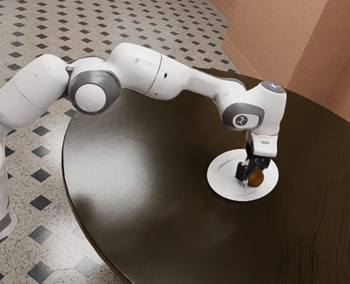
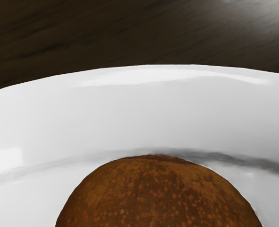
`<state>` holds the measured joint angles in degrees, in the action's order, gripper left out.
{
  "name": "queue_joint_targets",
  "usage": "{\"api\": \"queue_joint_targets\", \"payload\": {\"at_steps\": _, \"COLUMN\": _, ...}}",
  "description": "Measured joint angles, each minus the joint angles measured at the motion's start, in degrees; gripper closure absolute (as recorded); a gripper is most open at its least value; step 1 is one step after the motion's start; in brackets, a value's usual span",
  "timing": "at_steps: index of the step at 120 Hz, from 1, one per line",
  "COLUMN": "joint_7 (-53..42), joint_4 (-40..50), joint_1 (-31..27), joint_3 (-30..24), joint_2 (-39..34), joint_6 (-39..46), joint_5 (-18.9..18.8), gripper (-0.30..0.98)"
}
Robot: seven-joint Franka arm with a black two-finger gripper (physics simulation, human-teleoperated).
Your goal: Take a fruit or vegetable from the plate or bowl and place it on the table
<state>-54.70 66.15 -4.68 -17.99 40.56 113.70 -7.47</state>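
My gripper (image 1: 253, 170) is down over the white plate (image 1: 220, 178), right at a round orange-brown fruit (image 1: 256, 178). Part of the fruit is hidden behind the gripper, and whether it is held cannot be told. In the wrist view the speckled fruit (image 2: 158, 196) looms large at the lower edge, just under the hand, with the curved rim of the plate (image 2: 144, 106) beyond it. The fruit appears to be within the plate's rim, low over its inner surface.
The round dark wooden table (image 1: 157, 195) surrounds the plate on all sides. Its curved edge runs past the arm's links, with a tiled floor (image 1: 21, 148) below. A pinkish wall (image 1: 275, 35) stands behind the table.
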Motion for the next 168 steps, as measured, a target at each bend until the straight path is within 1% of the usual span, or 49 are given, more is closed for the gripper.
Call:
{"api": "queue_joint_targets", "payload": {"at_steps": 5, "joint_7": 0.14, "joint_4": 0.0, "joint_1": 0.02, "joint_3": 0.02, "joint_2": -0.1, "joint_6": 0.28, "joint_5": 0.04, "gripper": 0.46}}
{"api": "queue_joint_targets", "payload": {"at_steps": 15, "joint_7": 0.28, "joint_4": -0.02, "joint_1": 0.14, "joint_3": 0.04, "joint_2": -0.43, "joint_6": 0.55, "joint_5": 0.34, "gripper": 0.39}}
{"api": "queue_joint_targets", "payload": {"at_steps": 28, "joint_7": 0.39, "joint_4": 0.03, "joint_1": 0.41, "joint_3": 0.1, "joint_2": -1.05, "joint_6": 0.74, "joint_5": 0.71, "gripper": 0.39}}
{"api": "queue_joint_targets", "payload": {"at_steps": 35, "joint_7": 0.56, "joint_4": 0.45, "joint_1": 0.46, "joint_3": 0.63, "joint_2": -3.67, "joint_6": 0.84, "joint_5": 0.84, "gripper": 0.4}}
{"api": "queue_joint_targets", "payload": {"at_steps": 45, "joint_7": 1.06, "joint_4": 0.76, "joint_1": 0.05, "joint_3": 3.66, "joint_2": -8.35, "joint_6": 0.92, "joint_5": 1.05, "gripper": 0.41}}
{"api": "queue_joint_targets", "payload": {"at_steps": 50, "joint_7": 1.38, "joint_4": 0.81, "joint_1": -1.15, "joint_3": 4.73, "joint_2": -9.72, "joint_6": 0.94, "joint_5": 1.31, "gripper": 0.43}}
{"api": "queue_joint_targets", "payload": {"at_steps": 56, "joint_7": 1.79, "joint_4": 0.79, "joint_1": -3.93, "joint_3": 5.28, "joint_2": -10.74, "joint_6": 0.97, "joint_5": 1.69, "gripper": 0.44}}
{"api": "queue_joint_targets", "payload": {"at_steps": 65, "joint_7": 2.68, "joint_4": 0.78, "joint_1": -9.06, "joint_3": 5.6, "joint_2": -11.0, "joint_6": 1.02, "joint_5": 2.01, "gripper": 0.44}}
{"api": "queue_joint_targets", "payload": {"at_steps": 76, "joint_7": 3.97, "joint_4": 0.77, "joint_1": -13.53, "joint_3": 6.27, "joint_2": -11.07, "joint_6": 1.06, "joint_5": 2.16, "gripper": 0.44}}
{"api": "queue_joint_targets", "payload": {"at_steps": 87, "joint_7": 5.15, "joint_4": 0.84, "joint_1": -15.61, "joint_3": 6.44, "joint_2": -10.91, "joint_6": 1.08, "joint_5": 2.28, "gripper": 0.44}}
{"api": "queue_joint_targets", "payload": {"at_steps": 102, "joint_7": 6.57, "joint_4": 0.86, "joint_1": -16.13, "joint_3": 6.46, "joint_2": -10.82, "joint_6": 1.1, "joint_5": 2.33, "gripper": 0.44}}
{"api": "queue_joint_targets", "payload": {"at_steps": 115, "joint_7": 7.63, "joint_4": 1.53, "joint_1": -16.69, "joint_3": 6.54, "joint_2": -11.01, "joint_6": 0.88, "joint_5": 2.52, "gripper": 0.22}}
{"api": "queue_joint_targets", "payload": {"at_steps": 122, "joint_7": 8.14, "joint_4": 1.66, "joint_1": -16.95, "joint_3": 6.5, "joint_2": -11.17, "joint_6": 0.8, "joint_5": 2.94, "gripper": 0.14}}
{"api": "queue_joint_targets", "payload": {"at_steps": 131, "joint_7": 8.75, "joint_4": 1.76, "joint_1": -16.86, "joint_3": 6.5, "joint_2": -11.63, "joint_6": 0.75, "joint_5": 3.79, "gripper": 0.08}}
{"api": "queue_joint_targets", "payload": {"at_steps": 138, "joint_7": 9.41, "joint_4": 4.07, "joint_1": -16.59, "joint_3": 6.48, "joint_2": -14.11, "joint_6": 1.2, "joint_5": 5.58, "gripper": 0.06}}
{"api": "queue_joint_targets", "payload": {"at_steps": 144, "joint_7": 10.12, "joint_4": 7.69, "joint_1": -16.67, "joint_3": 6.46, "joint_2": -17.03, "joint_6": 2.88, "joint_5": 9.03, "gripper": 0.04}}
{"api": "queue_joint_targets", "payload": {"at_steps": 152, "joint_7": 13.47, "joint_4": 9.48, "joint_1": -16.52, "joint_3": 5.96, "joint_2": -22.08, "joint_6": 4.66, "joint_5": 13.02, "gripper": 0.02}}
{"api": "queue_joint_targets", "payload": {"at_steps": 156, "joint_7": 17.21, "joint_4": 11.15, "joint_1": -16.52, "joint_3": 5.94, "joint_2": -24.85, "joint_6": 4.48, "joint_5": 14.38, "gripper": 0.02}}
{"api": "queue_joint_targets", "payload": {"at_steps": 161, "joint_7": 24.15, "joint_4": 12.92, "joint_1": -15.93, "joint_3": 5.62, "joint_2": -27.43, "joint_6": 3.11, "joint_5": 15.55, "gripper": 0.01}}
{"api": "queue_joint_targets", "payload": {"at_steps": 168, "joint_7": 35.97, "joint_4": 13.85, "joint_1": -11.62, "joint_3": 5.16, "joint_2": -31.75, "joint_6": -0.66, "joint_5": 16.53, "gripper": 0.01}}
